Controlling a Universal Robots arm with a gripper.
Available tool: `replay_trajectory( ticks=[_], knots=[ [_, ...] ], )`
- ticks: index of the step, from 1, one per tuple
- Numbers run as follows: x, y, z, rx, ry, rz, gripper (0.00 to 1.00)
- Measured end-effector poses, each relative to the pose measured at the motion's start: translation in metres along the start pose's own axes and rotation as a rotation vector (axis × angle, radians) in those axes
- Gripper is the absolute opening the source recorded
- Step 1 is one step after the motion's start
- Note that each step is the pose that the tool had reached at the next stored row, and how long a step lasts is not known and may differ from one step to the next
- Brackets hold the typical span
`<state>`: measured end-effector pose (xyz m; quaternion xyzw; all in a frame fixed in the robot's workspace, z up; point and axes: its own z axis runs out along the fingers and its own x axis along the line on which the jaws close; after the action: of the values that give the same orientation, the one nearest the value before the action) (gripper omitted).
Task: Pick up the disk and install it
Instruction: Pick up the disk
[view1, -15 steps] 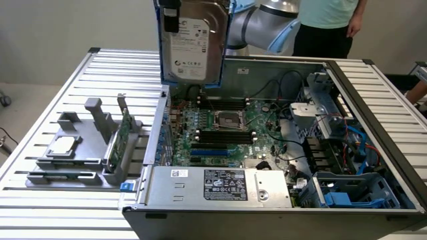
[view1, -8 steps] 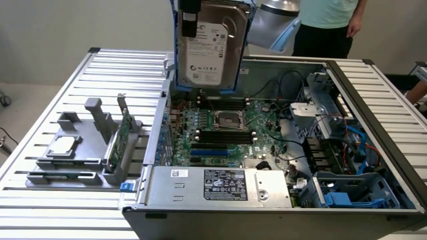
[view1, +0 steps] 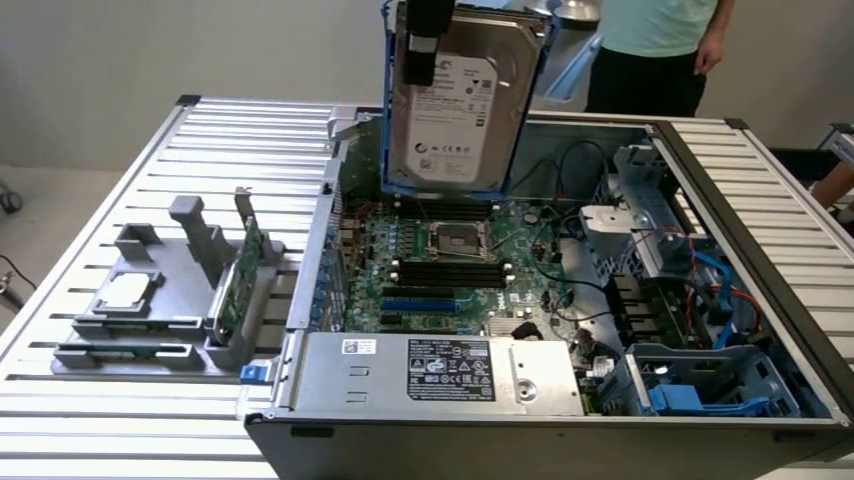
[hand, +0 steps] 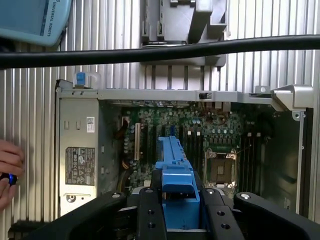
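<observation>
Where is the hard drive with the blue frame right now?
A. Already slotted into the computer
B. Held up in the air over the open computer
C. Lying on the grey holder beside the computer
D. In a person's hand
B: the gripper is clamped on the disk, which hangs upright above the open computer case, clear of the boards inside.

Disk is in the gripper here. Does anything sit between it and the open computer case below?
Nothing visible does. The gripper holds the disk upright above the open case, over the motherboard. Loose cables lie beside the drive cage at the exterior view's right.
</observation>
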<state>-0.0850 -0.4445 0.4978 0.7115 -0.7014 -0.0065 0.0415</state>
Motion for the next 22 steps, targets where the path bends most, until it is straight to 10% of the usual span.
replay_trajectory(
  ticks=[22],
  knots=[
    [0.045,-0.0771,-0.0046,-0.0025,-0.0025,0.0,0.32]
  ],
)
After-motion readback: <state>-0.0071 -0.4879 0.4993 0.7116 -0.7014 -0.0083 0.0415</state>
